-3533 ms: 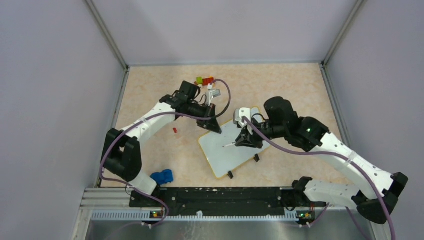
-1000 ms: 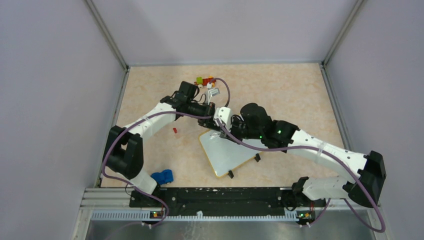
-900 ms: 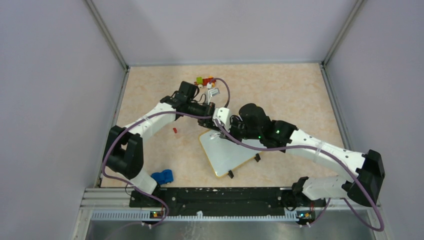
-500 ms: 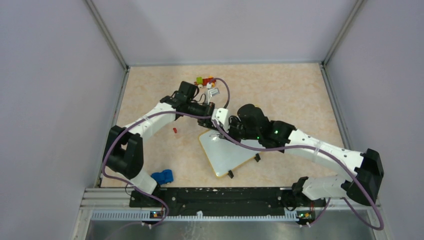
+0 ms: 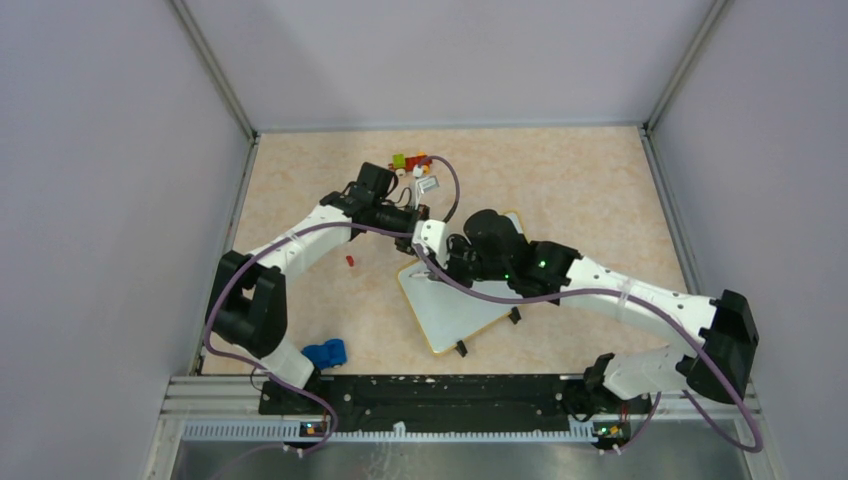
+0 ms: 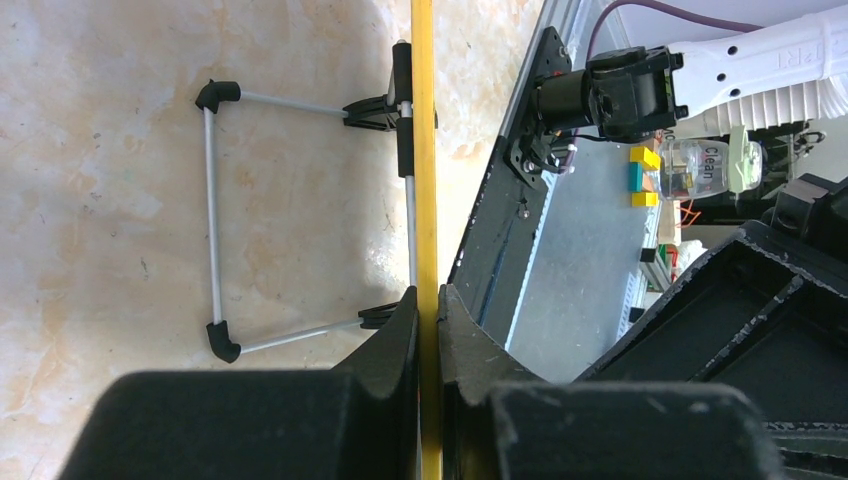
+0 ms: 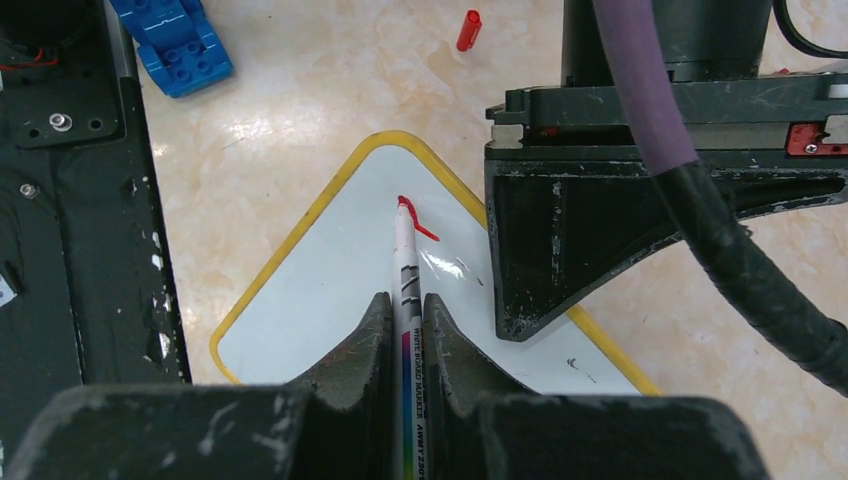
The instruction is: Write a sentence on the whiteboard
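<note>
Right gripper [image 7: 405,305] clamped on a marker [image 7: 404,250], tip on the whiteboard [image 7: 320,290].
We see our right arm stretched forward and leftward with the wrist angled down, its jaws closed tight around the marker barrel. Just beyond the fingertips, the tip touches a short red stroke [image 7: 422,228] near the board's corner. Our left gripper [image 6: 427,305], just beyond the right one, pinches the board's yellow rim edge-on, jaws together on it, and the left arm is bent at the elbow, reaching forward.
</note>
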Motion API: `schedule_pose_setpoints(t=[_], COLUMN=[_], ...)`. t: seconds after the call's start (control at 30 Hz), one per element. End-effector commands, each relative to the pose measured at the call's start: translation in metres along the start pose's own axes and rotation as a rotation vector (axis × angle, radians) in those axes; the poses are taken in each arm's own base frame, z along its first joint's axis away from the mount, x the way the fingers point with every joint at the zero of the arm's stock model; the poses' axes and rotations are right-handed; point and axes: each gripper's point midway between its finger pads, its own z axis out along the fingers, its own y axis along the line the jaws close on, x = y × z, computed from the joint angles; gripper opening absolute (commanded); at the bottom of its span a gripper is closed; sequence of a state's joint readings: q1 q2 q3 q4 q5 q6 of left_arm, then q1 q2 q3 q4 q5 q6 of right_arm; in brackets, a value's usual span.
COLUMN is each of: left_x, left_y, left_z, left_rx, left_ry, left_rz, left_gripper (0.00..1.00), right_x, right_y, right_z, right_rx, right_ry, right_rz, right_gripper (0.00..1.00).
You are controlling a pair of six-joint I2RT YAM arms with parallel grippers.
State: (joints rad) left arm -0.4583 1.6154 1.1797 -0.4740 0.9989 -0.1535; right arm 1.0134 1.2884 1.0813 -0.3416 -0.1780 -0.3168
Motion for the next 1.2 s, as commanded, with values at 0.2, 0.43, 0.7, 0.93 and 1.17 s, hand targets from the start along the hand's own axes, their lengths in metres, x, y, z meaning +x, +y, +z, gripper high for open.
schedule_pose_setpoints(t=[0.2, 0.43, 0.7, 0.93, 1.17], left_x=[0.007, 0.007, 0.008, 0.009, 0.009], left_y=[0.01, 0.01, 0.01, 0.011, 0.011], left_z=[0.006, 0.005, 0.005, 0.005, 0.004], left_rx=[-0.012, -0.016, -0.017, -0.017, -0.018], left_ry=[0.019, 0.018, 0.02, 0.023, 0.023], left_rz=[0.028, 0.033, 0.035, 0.034, 0.033], left_gripper=[0.0, 0.0, 0.0, 0.0, 0.0], right_x=[-0.002, 0.013, 0.027, 0.033, 0.03], right_y=[0.011, 0.022, 0.026, 0.02, 0.01], right_z=[0.005, 0.004, -0.001, -0.01, -0.018], right_rx=[-0.031, -0.073, -0.08, -0.038, 0.006], right_ry=[0.0, 0.031, 0.059, 0.08, 0.076], right_rz=[-0.044, -0.054, -0.068, -0.075, -0.077], right_gripper=[0.0, 0.0, 0.0, 0.0, 0.0])
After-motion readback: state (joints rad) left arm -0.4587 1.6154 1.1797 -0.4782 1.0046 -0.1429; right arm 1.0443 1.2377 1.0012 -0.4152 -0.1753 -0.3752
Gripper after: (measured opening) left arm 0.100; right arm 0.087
